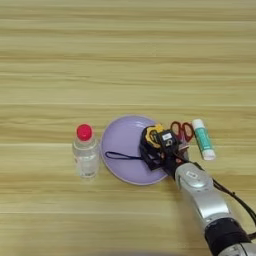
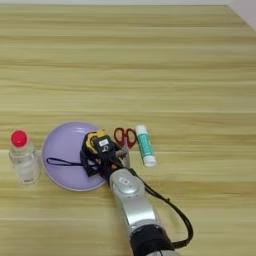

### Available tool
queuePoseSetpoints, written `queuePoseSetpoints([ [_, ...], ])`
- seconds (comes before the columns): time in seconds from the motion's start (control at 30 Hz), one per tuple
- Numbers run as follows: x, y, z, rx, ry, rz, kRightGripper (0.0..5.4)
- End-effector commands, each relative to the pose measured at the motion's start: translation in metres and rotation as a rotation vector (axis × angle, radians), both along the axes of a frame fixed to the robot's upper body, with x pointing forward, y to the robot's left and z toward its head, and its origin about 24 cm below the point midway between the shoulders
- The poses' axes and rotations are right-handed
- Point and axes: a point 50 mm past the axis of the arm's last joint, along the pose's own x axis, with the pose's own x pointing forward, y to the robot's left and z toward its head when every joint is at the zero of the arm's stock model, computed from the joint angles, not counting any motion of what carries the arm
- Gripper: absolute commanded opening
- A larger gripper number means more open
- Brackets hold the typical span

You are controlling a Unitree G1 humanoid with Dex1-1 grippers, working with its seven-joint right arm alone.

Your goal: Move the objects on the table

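My pincer point(image 1: 159, 146) looks clamped on the tape measure point(image 1: 154, 134), over the lilac plate's point(image 1: 122, 145) right rim, strap point(image 1: 122, 156) trailing across the dish; I judge it's being picked up there.

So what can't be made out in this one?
- Gripper: both views, open or shut unclear against the tape measure.
- Scissors: blades hidden behind the gripper, only red handles show.
- Glue stick: label too small to read.
- Plate: right rim covered by tape measure and gripper.
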Motion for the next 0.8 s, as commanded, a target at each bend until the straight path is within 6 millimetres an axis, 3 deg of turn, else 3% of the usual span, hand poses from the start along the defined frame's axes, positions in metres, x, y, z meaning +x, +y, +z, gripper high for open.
queuePoseSetpoints([
  [0.03, 0.021, 0.003, 0.034, 0.033, -0.171, 0.005, 4.32],
  [0.8, 0.041, -0.040, 0.074, -0.005, -0.374, -0.197, 4.32],
])
